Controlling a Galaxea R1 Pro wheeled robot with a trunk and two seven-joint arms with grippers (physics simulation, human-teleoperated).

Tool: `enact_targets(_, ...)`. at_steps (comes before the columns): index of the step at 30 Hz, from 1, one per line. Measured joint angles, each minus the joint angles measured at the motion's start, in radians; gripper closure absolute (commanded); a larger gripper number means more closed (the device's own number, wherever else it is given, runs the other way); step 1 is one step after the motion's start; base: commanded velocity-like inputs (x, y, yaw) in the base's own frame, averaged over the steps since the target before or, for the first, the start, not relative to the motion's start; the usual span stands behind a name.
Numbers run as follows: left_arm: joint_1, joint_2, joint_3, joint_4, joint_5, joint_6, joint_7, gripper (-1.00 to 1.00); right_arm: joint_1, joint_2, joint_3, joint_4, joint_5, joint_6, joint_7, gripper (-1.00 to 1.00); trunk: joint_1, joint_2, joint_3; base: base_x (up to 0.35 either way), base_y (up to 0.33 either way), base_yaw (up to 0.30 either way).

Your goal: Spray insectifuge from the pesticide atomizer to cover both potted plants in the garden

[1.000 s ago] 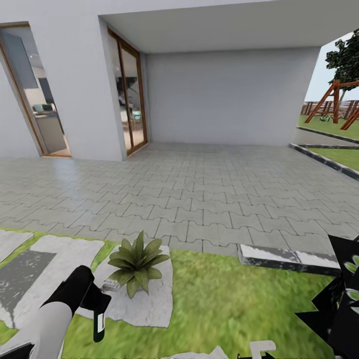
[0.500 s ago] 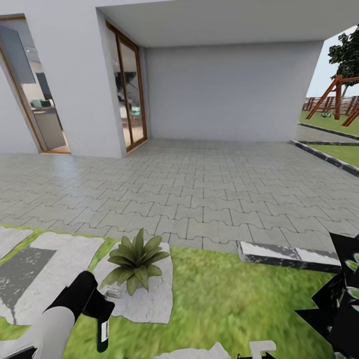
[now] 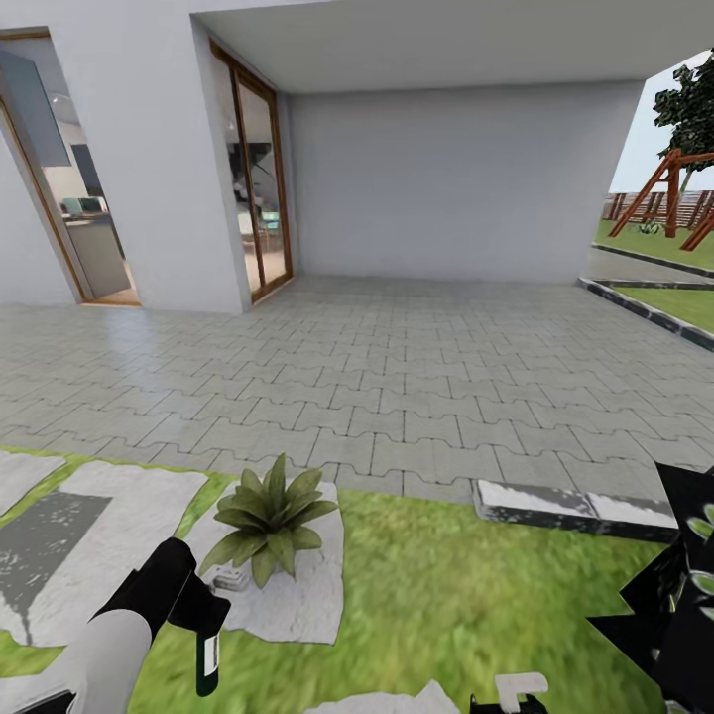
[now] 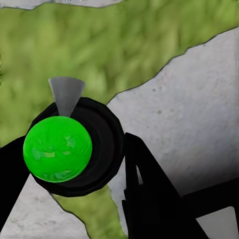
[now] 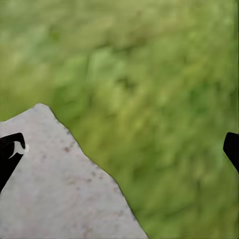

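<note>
Left arm is angled in from the lower left over the lawn (image 3: 436, 605), left gripper (image 3: 201, 617) clamped on the pesticide atomizer (image 3: 207, 656), which hangs dark end down just short of the potted plant (image 3: 269, 516) on its stepping stone (image 3: 297, 595). Right gripper (image 5: 119, 149) fingers are seen spread wide, empty. The atomizer's green top is seen between the fingers; the label is unreadable.

No legible txt, nos. or brand anywhere. The pesticide atomizer (image 3: 207, 650) carries a small pale label on its dark body, but it's too small & blurred to read. No signs on the house walls or paving.
</note>
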Motion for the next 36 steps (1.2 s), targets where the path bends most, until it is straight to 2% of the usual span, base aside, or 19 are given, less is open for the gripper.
enact_targets(9, 0.0, 0.0, 0.0, -0.002, 0.0, 0.0, 0.0, 1.0, 0.0, 0.001, 0.0, 0.002, 0.0, -0.008, -0.002, -1.0, 0.0, 0.0, -0.009, 0.072, -0.185, 0.083)
enact_targets(22, 0.0, 0.005, 0.001, -0.004, 0.0, 0.0, 0.006, 1.0, 0.0, 0.001, 0.0, 0.002, 0.001, -0.008, 0.0, -1.0, 0.0, 0.0, -0.018, 0.001, -0.007, 0.037)
enact_targets(27, 0.0, -0.005, 0.005, -0.063, 0.004, 0.002, 0.007, 1.0, 0.0, 0.001, 0.0, 0.002, 0.001, -0.007, 0.0, -1.0, 0.0, 0.0, -0.018, 0.0, 0.0, 0.0)
enact_targets(32, -0.001, -0.029, 0.001, -0.108, 0.015, -0.002, 0.008, 1.0, 0.0, 0.001, 0.0, 0.002, 0.001, -0.006, 0.0, -1.0, 0.0, 0.0, -0.018, 0.0, 0.0, 0.0)
enact_targets(36, -0.002, -0.028, -0.003, -0.161, 0.012, 0.004, 0.006, 1.0, 0.0, 0.001, 0.0, 0.001, 0.001, -0.006, 0.001, -1.0, 0.0, 0.0, -0.018, 0.0, 0.15, 0.0)
